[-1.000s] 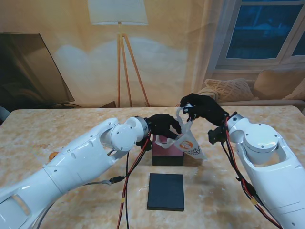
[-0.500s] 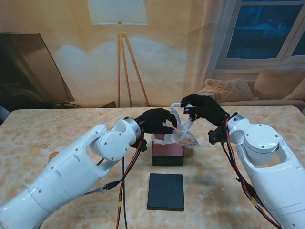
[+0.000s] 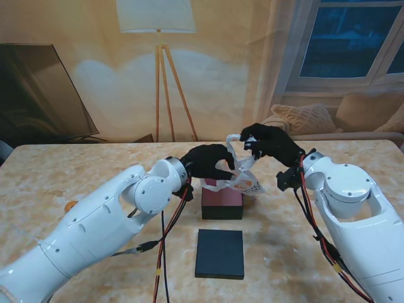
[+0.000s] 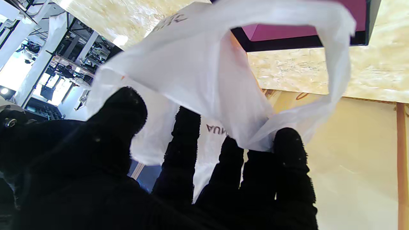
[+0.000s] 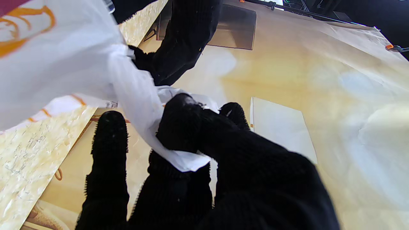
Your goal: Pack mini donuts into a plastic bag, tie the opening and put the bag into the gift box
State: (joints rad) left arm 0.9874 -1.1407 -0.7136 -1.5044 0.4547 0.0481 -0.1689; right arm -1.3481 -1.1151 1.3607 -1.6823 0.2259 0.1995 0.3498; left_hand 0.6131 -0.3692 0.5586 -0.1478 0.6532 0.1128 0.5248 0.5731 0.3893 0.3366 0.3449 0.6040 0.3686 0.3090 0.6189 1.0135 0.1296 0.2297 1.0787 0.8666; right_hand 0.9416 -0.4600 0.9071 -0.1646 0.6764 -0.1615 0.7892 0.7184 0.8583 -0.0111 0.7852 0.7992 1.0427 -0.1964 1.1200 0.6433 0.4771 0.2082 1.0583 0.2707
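Observation:
A white plastic bag (image 3: 243,182) with orange print hangs over the open gift box (image 3: 221,202), which has a magenta lining and dark walls. My left hand (image 3: 207,162) in its black glove touches the bag (image 4: 204,73). My right hand (image 3: 268,142) pinches one handle (image 5: 140,105) between thumb and fingers. Both hands are close together above the box's far edge. No donuts can be seen inside the bag. The magenta box interior (image 4: 287,32) shows behind the bag in the left wrist view.
The box's dark lid (image 3: 219,253) lies flat on the marble table (image 3: 82,177), nearer to me than the box. A small orange object (image 3: 69,206) sits by my left arm. Cables hang under both forearms.
The left hand rose a little at the bag and stayed part open. The bag lifted and bunched up over the box. The right hand barely moved.

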